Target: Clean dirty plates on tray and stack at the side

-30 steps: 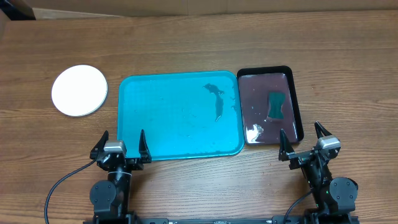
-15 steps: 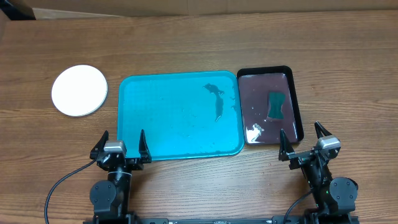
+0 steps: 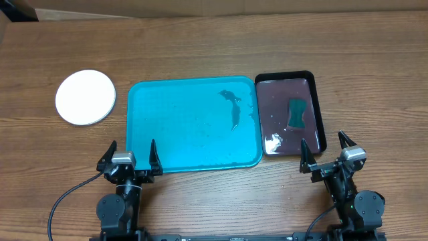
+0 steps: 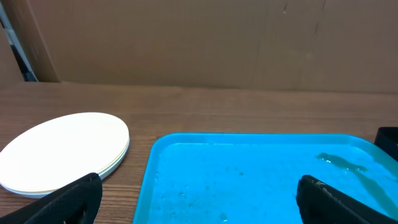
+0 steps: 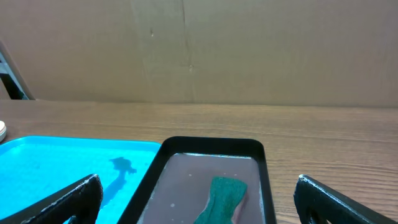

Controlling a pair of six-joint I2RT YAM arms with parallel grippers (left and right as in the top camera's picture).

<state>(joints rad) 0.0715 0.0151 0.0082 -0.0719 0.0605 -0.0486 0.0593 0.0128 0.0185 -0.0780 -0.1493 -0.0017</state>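
While the left end effector [image 3: 132,144] and right end effector [image 3: 323,139] hover spread and empty, the turquoise tray [image 3: 187,134] beyond carries no plate.
The stack of plates [image 3: 85,97] lies on the counter [image 3: 200,40] far-left of the left one, the closer arm.

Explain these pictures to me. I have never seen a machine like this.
Two robot arms sit at the near edge of a wooden table. One picture looks straight down; the other two come from cameras on each wrist, so the dark shapes in their lower corners are that arm's own fingers. The left pincer and the right pincer both stand open, holding nothing. On the table lie stacked plates, white on top, a turquoise tray with a dark smear, and a black tray holding liquid and a sponge.
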